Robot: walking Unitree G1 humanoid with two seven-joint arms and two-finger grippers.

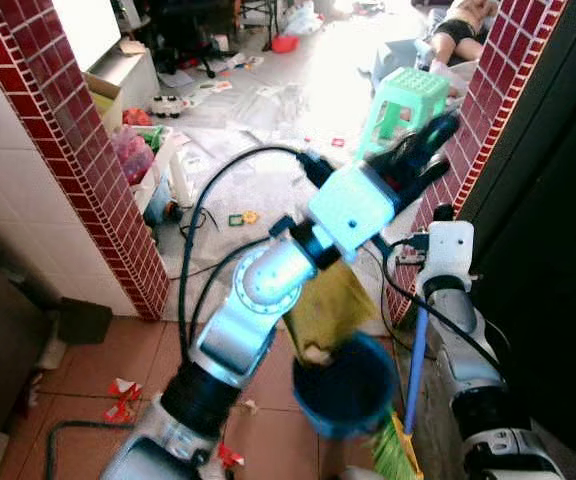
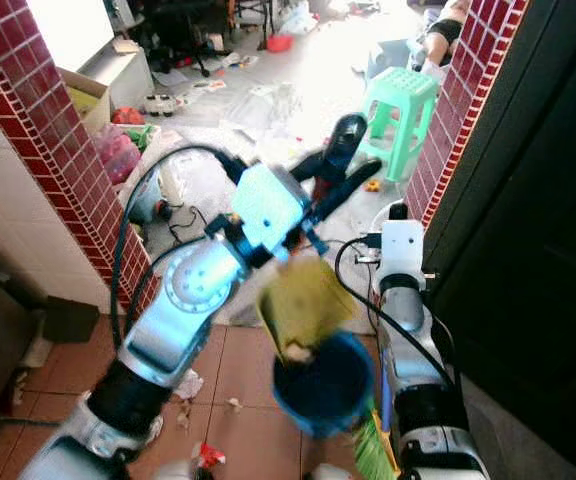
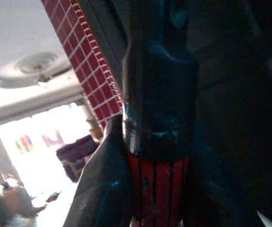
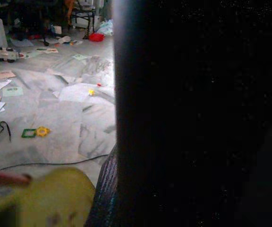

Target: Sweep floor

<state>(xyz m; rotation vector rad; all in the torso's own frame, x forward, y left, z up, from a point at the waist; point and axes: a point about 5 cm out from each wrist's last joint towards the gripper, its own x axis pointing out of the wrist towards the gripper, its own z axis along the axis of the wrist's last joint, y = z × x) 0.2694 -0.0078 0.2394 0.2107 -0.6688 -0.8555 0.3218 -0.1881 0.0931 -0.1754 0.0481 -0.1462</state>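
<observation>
My left arm reaches up across the doorway, and its gripper (image 1: pixel 420 148) is shut on a black and red handle (image 3: pixel 157 184), seen close in the left wrist view. Below that arm hangs a yellow dustpan (image 1: pixel 330 308), and a blue round tub (image 1: pixel 346 388) stands on the floor. A broom with a blue handle (image 1: pixel 417 362) and green bristles (image 1: pixel 394 452) stands beside my right arm (image 1: pixel 450 290), low by the dark wall. The right wrist view catches the yellow pan (image 4: pixel 46 198) and a dark upright shape up close. Red and white scraps (image 1: pixel 120 392) lie on the terracotta floor.
Red-tiled pillars (image 1: pixel 88 170) (image 1: pixel 490 130) frame the doorway. Beyond it, a green stool (image 1: pixel 408 100), toys, papers and black cables litter a pale floor. A person (image 1: pixel 465 24) lies at the far back. A dark door (image 1: pixel 558 250) closes off the right.
</observation>
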